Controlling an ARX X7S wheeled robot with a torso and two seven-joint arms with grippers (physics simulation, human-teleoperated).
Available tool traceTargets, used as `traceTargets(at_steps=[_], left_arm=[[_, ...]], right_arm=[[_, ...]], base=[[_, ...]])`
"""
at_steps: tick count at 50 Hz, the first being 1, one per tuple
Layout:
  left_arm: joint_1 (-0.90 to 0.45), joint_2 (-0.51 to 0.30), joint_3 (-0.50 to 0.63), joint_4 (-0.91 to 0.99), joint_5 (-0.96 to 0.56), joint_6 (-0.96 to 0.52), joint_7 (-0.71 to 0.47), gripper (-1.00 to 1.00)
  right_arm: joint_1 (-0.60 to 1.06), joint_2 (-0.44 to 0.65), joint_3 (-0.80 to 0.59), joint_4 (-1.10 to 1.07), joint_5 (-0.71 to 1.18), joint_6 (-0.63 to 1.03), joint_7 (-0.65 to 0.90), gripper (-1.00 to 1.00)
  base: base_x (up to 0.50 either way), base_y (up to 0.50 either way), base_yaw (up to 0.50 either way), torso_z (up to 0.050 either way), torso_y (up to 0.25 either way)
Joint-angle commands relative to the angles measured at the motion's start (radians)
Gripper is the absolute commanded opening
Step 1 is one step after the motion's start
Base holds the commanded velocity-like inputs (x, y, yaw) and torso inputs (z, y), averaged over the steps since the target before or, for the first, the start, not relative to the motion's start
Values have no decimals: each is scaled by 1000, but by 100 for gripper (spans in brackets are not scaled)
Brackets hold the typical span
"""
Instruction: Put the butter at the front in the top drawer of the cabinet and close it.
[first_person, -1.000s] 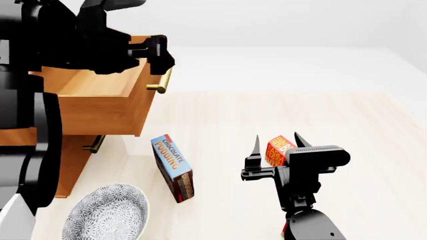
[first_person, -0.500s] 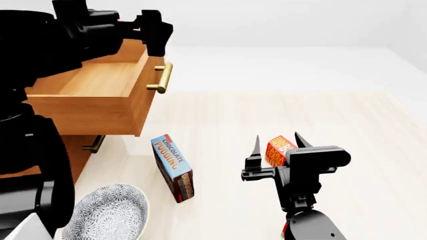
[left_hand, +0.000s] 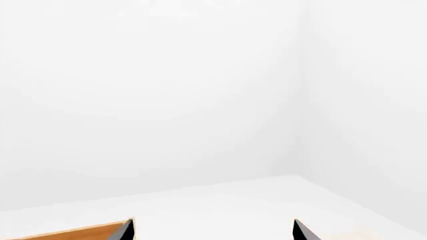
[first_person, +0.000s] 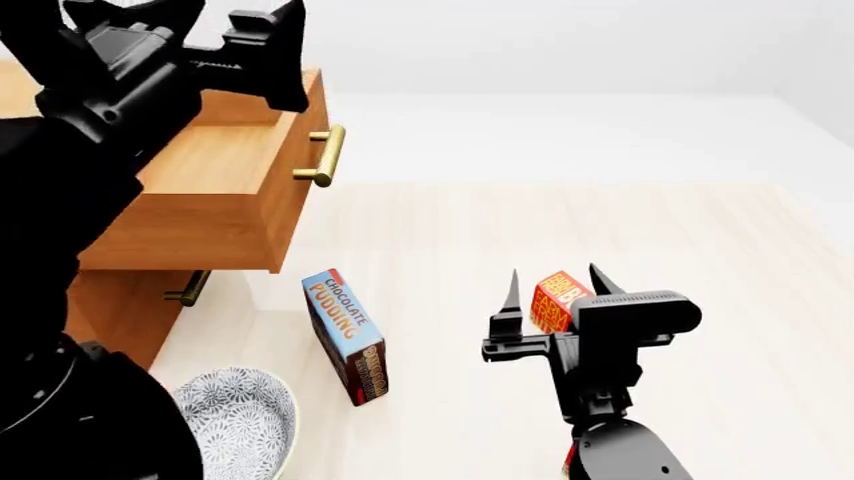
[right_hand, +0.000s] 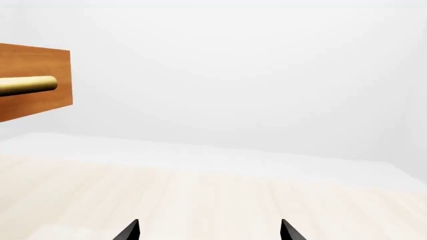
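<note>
I am seeing nothing between the spread tips of my right gripper (first_person: 551, 287); left gripper (left_hand: 212, 231) is gaping, empty.

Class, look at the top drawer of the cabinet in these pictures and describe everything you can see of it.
The top drawer is light-brown wood, box-shaped, with a horizontal brass bar handle on its front. It stands pulled well out of the cabinet, overhanging the lower drawer. Its inside shows bare wood, with part hidden behind the left arm. The left end effector hangs above its back part; no contact is visible.
</note>
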Motion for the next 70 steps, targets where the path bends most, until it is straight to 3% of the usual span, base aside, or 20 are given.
traceTargets(at_steps=[1,27,36,50,60,70], left_arm=[[137,21,-37,183,4,74,-38,100],[411,83,-81,445,5,186,-130,100],[452,92,-97,482,-19,199,-148,100],[484,95,-130,521,-67,197,-176,100],[484,87,-158,542,-113,166,-191,100],[486,87,-175,549,-154,156,-209,100]], right_arm=[[6,0,-4,0,2,4,4,100],[8,20,-9,-22,-13,36,36,100],[8,61,60,-73,63,99,31,100],[63,213,101,-97,172,210,-118,100],[134,237,165,-28,296,261,-206,100],[201,263,141,105,299,245,-321,100]], base=[[0,0,0,0,0],[0,0,0,0,0],[0,0,0,0,0],[0,0,0,0,0],[0,0,0,0,0],[0,0,0,0,0]])
